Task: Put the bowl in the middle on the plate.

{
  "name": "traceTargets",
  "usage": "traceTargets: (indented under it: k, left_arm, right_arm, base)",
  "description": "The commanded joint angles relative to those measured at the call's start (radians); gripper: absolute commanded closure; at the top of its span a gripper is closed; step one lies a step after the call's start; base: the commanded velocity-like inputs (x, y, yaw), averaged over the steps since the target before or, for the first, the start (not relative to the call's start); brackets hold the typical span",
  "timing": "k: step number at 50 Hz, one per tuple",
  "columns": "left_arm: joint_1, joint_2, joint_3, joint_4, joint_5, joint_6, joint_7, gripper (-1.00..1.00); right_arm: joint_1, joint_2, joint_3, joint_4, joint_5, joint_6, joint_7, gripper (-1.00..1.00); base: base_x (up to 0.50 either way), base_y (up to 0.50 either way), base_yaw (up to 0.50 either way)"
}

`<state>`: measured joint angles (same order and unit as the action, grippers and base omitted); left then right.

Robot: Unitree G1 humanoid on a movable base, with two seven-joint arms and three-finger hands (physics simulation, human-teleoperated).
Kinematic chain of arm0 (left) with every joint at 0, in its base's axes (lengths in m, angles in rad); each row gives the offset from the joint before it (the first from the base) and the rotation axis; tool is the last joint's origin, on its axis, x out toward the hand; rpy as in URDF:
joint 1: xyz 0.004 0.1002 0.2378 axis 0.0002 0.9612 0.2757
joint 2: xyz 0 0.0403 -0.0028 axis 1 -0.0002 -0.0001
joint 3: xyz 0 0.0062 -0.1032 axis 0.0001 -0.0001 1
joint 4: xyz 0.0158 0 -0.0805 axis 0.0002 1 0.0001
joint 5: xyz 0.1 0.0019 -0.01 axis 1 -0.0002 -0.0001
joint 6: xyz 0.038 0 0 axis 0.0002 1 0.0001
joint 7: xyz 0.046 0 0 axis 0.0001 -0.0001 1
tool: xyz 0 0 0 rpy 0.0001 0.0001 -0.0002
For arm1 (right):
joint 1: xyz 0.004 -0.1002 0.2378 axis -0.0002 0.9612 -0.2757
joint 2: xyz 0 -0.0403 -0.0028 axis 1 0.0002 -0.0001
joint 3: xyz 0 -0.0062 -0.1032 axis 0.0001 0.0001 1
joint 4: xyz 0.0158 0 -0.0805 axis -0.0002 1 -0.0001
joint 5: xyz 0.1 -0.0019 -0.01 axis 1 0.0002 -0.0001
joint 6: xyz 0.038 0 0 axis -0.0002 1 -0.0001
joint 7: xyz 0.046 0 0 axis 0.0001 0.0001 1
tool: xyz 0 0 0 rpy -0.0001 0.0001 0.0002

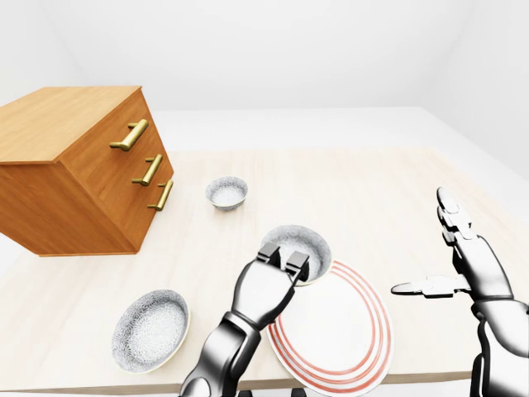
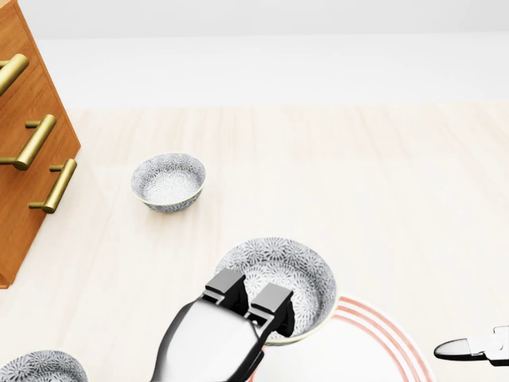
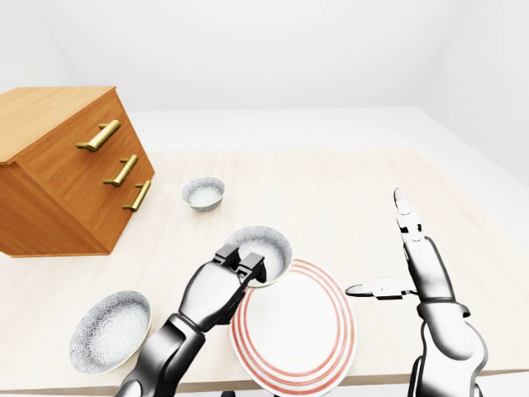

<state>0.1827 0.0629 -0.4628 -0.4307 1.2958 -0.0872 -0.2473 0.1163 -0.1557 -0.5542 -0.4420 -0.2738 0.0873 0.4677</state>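
A pale wooden table (image 1: 372, 190) carried everything. At its left stood a wooden chest of drawers (image 1: 74, 174) with three brass handles. Just right of the chest, toward the top of the left-eye view, sat a small patterned bowl (image 1: 226, 193). A larger patterned bowl (image 1: 150, 328) lay near the table's bottom-left edge. A white plate (image 1: 347, 331) with red rings lay at bottom centre, its rim reaching the bottom edge.

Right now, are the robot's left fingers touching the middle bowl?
Touching. The head view shows the left hand with its fingers hooked over the middle bowl at its rim, tips inside it.
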Motion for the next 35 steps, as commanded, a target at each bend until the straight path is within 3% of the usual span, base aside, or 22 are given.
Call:
traceTargets:
  k: [1,35]
  left_arm:
    - [0.012,0.006,-0.039,0.004,0.058,0.000,0.047,1.00]
    - [0.042,0.024,-0.157,0.069,0.081,0.000,0.141,1.00]
  right_arm:
    - [0.002,0.000,0.000,0.000,0.001,0.000,0.000,-1.00]
    - [0.000,-0.001,0.000,0.002,0.000,0.000,0.000,-1.00]
  base:
    - [0.00,0.00,0.00]
    - [0.00,0.00,0.00]
